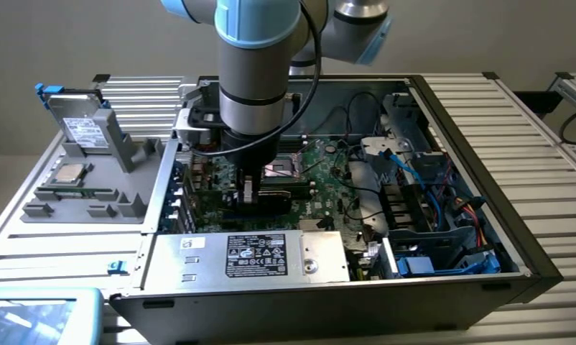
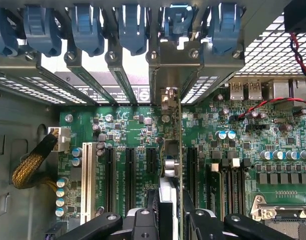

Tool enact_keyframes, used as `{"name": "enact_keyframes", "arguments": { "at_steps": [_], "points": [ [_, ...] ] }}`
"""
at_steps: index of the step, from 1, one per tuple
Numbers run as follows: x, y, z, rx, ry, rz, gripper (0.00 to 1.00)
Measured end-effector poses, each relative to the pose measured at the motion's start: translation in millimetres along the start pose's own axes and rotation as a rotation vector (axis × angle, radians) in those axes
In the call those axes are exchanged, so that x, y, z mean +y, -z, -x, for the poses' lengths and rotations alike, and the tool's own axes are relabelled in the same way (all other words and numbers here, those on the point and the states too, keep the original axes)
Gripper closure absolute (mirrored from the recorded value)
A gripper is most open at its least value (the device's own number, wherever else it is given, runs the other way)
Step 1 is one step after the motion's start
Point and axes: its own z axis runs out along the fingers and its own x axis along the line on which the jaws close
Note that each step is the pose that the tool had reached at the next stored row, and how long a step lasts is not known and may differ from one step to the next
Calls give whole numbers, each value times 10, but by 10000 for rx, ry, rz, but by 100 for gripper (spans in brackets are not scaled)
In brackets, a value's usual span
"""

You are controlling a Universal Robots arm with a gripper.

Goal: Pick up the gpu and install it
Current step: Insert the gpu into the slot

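- Exterior view: the arm reaches straight down into the open computer case [image 1: 518, 237], with the gripper [image 1: 251, 192] low over the motherboard [image 1: 317, 162], just behind the silver power supply [image 1: 259, 255].
- I read the dark slab directly under the fingers as the gpu [image 1: 267, 203], standing on edge and not lying flat. Its long axis runs across the board towards the case wall on the exterior view's left.
- Well apart on the exterior view's left is the grey fixture tray [image 1: 87, 194], which carries the boxy drive [image 1: 82, 129]. The card is not there; it is in the case with the gripper.
- Wrist view: I see the gpu [image 2: 171, 150] edge-on, a thin line running away from the gripper [image 2: 170, 225] to its silver end bracket [image 2: 165, 70] at the row of blue retention clips [image 2: 132, 30].
- The fingers [image 2: 142, 220] stand one on each side of the card's near end. I judge them clamped on it, part-way closed with the card's thickness between them.
- The card lies parallel to the black expansion slots [image 2: 128, 175] and sits between two of them, over a slot line of its own. I cannot tell whether its lower edge is already in the connector or just above it.
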Motion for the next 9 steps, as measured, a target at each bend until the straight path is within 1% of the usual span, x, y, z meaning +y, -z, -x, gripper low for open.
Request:
{"name": "enact_keyframes", "arguments": {
  "at_steps": [9],
  "points": [
    [-9,-1,-3,4,58,2,71]
  ]
}}
